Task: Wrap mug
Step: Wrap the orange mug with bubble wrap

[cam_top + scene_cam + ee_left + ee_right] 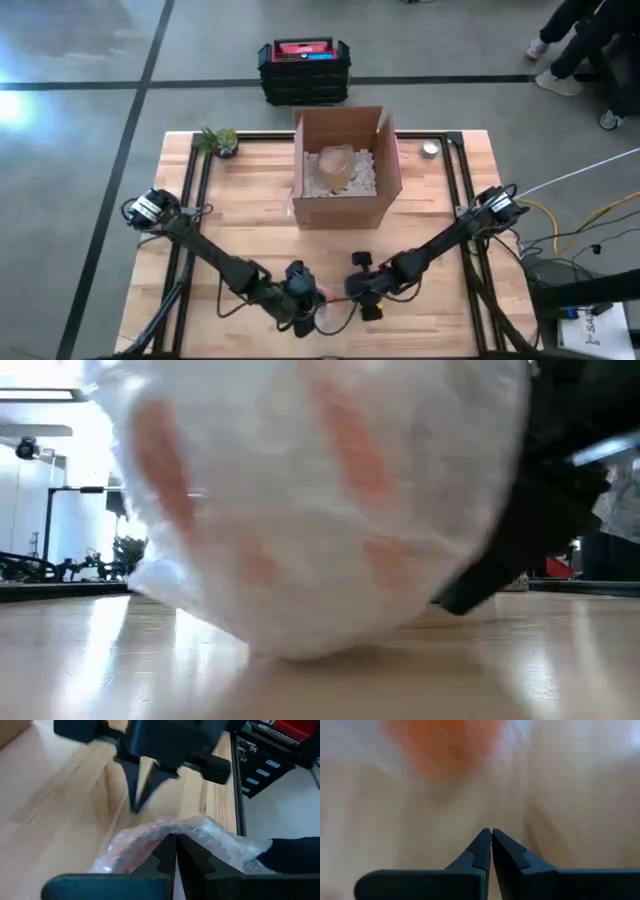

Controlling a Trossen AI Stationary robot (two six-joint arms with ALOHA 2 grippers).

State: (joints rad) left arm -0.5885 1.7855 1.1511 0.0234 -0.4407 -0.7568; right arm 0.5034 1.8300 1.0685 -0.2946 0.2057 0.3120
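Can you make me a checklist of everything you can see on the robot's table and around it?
Surface: wooden table, mostly bare.
Job's things: mug in bubble wrap at the near edge; cardboard box with filler and another wrapped thing.
Clutter: small plant; round tin.
Grippers: left gripper shut on the wrap; right gripper shut, empty, beside it.
Cables: yellow and white cables right of the table.
Surroundings: black crate; people's legs.

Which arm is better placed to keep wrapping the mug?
The left. Its claw is shut on the bubble wrap around the orange mug at the table's near edge. The right claw is shut on nothing, hovering just beside the bundle.
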